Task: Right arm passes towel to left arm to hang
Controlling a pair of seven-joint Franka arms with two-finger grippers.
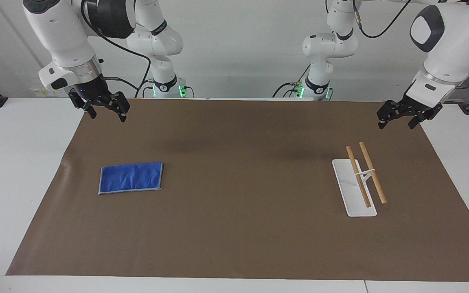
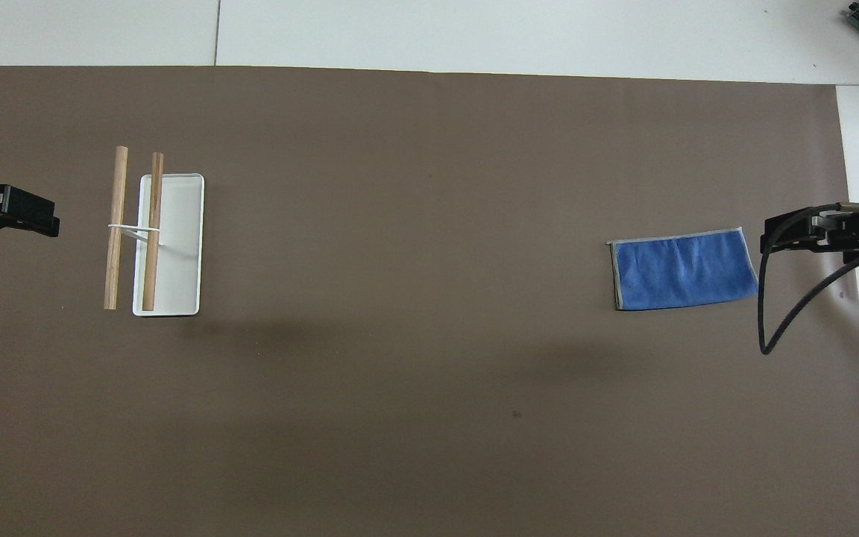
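Looking at the towel (image 1: 130, 178) first: we see it flat on the brown mat (image 1: 242, 228) toward the right arm's end of the bench (image 1: 14, 171), untouched, folded into a neat rectangle with a thin grey edge. We judge it light, soft and floppy, so it will sag and unfold once lifted. The weave looks grippy rather than slick, and nothing about it is fragile. Best hold in our view is a pinch on one short edge or a corner, biting through all the folded layers, so a long free end hangs down for the other arm to take.

The right claw (image 1: 104, 114) hangs in the air over the mat's edge at its own end, well apart from the towel, fingers spread wide, nothing in them. The left claw (image 1: 397, 121) waits over the mat's edge at the left arm's end, also spread open and empty.

The rack (image 1: 360, 183), a white base tray with two wooden rails on a thin white post, stands on the mat at the left arm's end, well apart from the towel.

Writing: none we can read on towel, rack or mat. Small marks on the arm joints are too small to make out
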